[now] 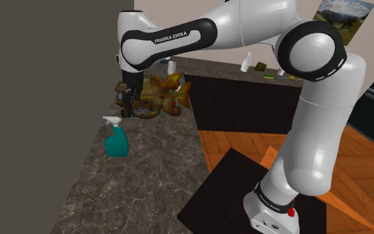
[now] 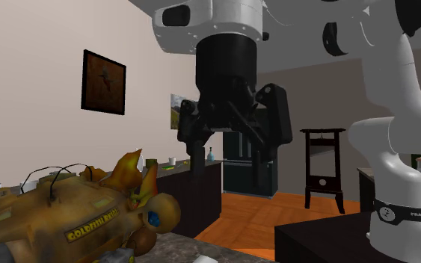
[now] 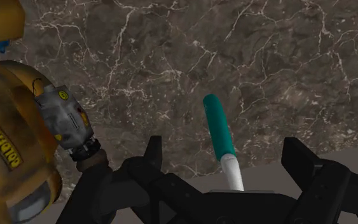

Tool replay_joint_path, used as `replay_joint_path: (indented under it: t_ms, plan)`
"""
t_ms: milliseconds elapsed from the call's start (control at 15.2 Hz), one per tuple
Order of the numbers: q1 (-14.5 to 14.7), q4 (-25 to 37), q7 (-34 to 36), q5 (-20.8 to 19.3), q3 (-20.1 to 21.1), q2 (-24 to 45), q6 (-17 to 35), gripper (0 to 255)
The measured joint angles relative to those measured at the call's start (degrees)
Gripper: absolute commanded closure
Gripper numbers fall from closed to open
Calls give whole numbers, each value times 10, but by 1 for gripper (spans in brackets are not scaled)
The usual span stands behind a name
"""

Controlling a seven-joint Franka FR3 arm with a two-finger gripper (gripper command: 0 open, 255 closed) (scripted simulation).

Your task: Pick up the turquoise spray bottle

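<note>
On a dark marble counter (image 1: 152, 173) beside a wood floor (image 1: 245, 143), our gripper (image 1: 131, 110) hangs wide open over the turquoise spray bottle (image 1: 117, 141), near a yellow toy submarine (image 1: 159, 93); the second exterior view adds a framed picture (image 2: 103, 82).

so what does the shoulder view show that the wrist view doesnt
Shoulder view: the whole white arm on its black stand, the wood floor, and the turquoise spray bottle standing upright, white trigger head on top.

Wrist view: a look down past the open gripper, with the bottle in line between its spread fingers, not touched.

Both share the bottle, the yellow toy submarine beside it and the dark marble counter.
</note>
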Motion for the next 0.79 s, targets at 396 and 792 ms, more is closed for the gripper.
replay_joint_path:
  t_ms: [396, 792]
  plan:
    - [26, 119, -15, -18, 14, 121, -12, 0]
    - [29, 116, -17, -23, 14, 148, 17, 0]
